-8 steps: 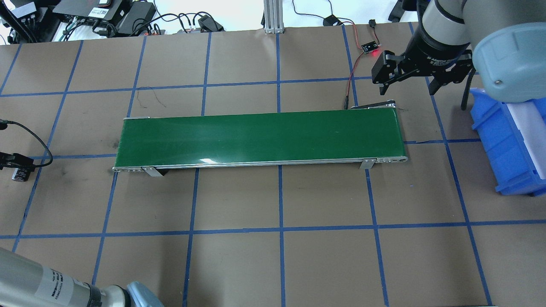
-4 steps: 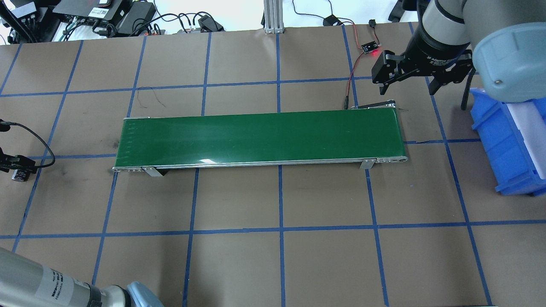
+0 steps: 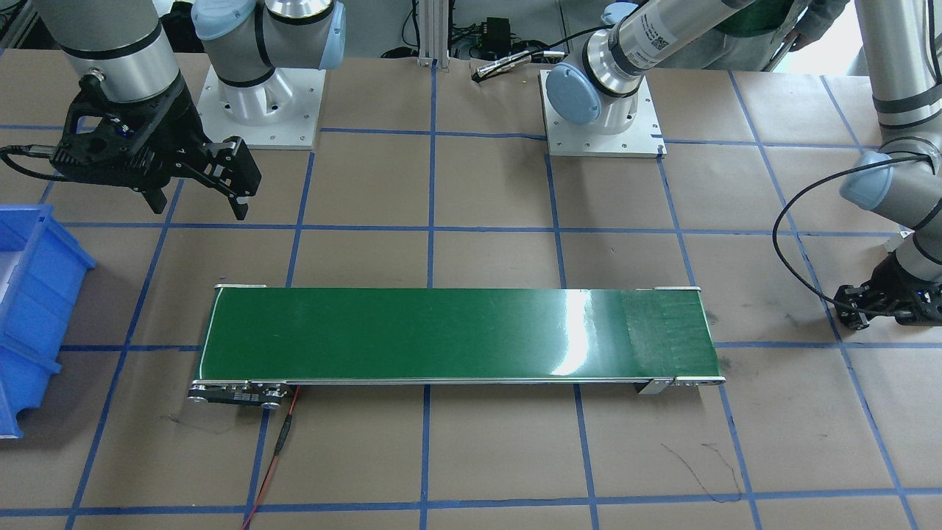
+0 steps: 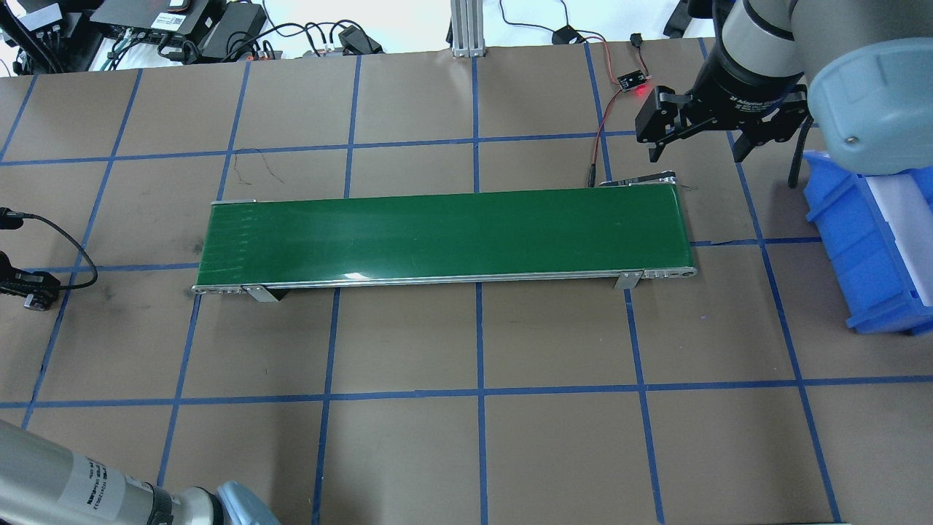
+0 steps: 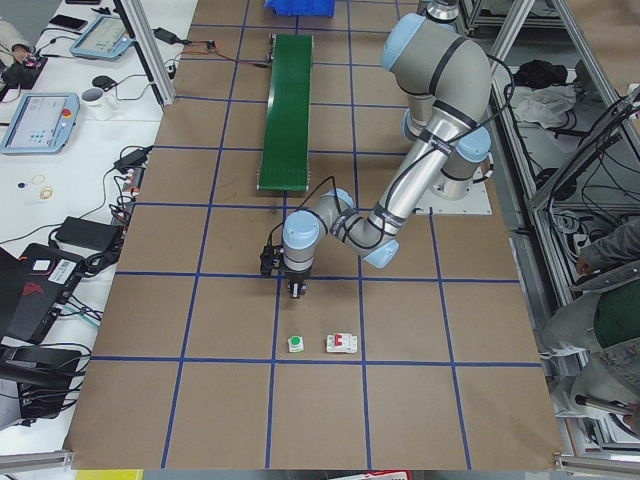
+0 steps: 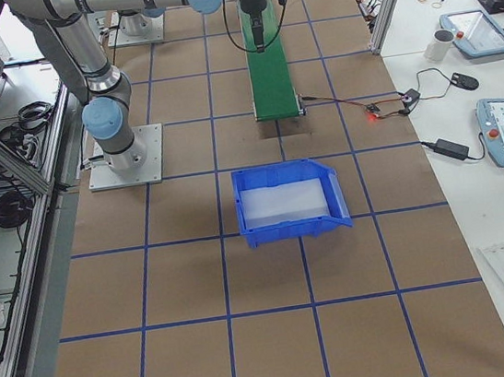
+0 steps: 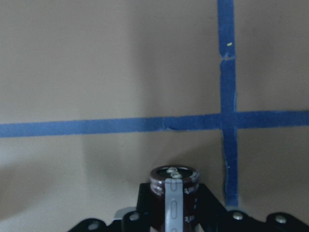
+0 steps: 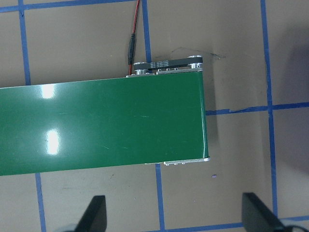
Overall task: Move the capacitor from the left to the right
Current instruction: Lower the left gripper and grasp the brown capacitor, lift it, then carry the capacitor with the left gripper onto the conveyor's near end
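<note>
While the capacitor (image 7: 174, 195) sits pinched in the left gripper (image 4: 29, 292) at the table's left end, short of the green belt (image 4: 444, 233), the move looks barely begun; the right gripper (image 4: 696, 149) hangs spread wide beyond the belt's far end, beside the blue bin (image 4: 853, 240).

Both arms are brushed silver tubes with pale blue caps (image 3: 578, 92) on the joints. The left arm (image 3: 699, 15) wears a white label (image 3: 651, 33) in black print. Over at ten o'clock there's a dark band round the right arm (image 3: 110, 29), and the right gripper (image 3: 200, 210) is matt black, two stubby fingers (image 3: 235, 200). A black cable (image 3: 776, 228) loops off at three o'clock. Square white base plates (image 3: 633, 140) under each arm.
</note>
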`<state>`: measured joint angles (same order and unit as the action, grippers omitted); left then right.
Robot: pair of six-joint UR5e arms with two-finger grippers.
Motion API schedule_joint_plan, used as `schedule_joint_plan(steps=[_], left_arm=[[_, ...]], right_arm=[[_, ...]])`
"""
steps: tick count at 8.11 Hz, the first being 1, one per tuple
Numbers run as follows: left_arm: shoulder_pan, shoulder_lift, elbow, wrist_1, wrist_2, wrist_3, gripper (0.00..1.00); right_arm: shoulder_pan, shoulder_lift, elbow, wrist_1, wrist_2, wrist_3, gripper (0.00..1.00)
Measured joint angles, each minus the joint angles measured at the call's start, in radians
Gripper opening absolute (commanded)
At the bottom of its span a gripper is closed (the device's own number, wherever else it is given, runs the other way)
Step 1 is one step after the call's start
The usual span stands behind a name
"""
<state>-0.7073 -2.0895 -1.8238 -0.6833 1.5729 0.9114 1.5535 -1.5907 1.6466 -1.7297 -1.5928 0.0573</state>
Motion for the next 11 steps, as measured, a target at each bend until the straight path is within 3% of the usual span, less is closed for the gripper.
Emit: schedule_joint_plan(steps=[6,9,11], left_arm=[[-0.014,0.047,0.008,0.003,0.082,-0.008,0.0],[-0.103,0.167,0.007,-0.058,0.098,-0.061,0.0],[-0.226,0.277,0.006,-0.195,0.107,-0.178,0.0]], right_arm=[[0.0,0.0,-0.001,0.001,-0.001,-0.004,1.0],[-0.001,0.0,-0.001,0.0,-0.001,-0.003,1.0],[-0.001,0.0,-0.001,-0.001,-0.001,-0.003,1.0]])
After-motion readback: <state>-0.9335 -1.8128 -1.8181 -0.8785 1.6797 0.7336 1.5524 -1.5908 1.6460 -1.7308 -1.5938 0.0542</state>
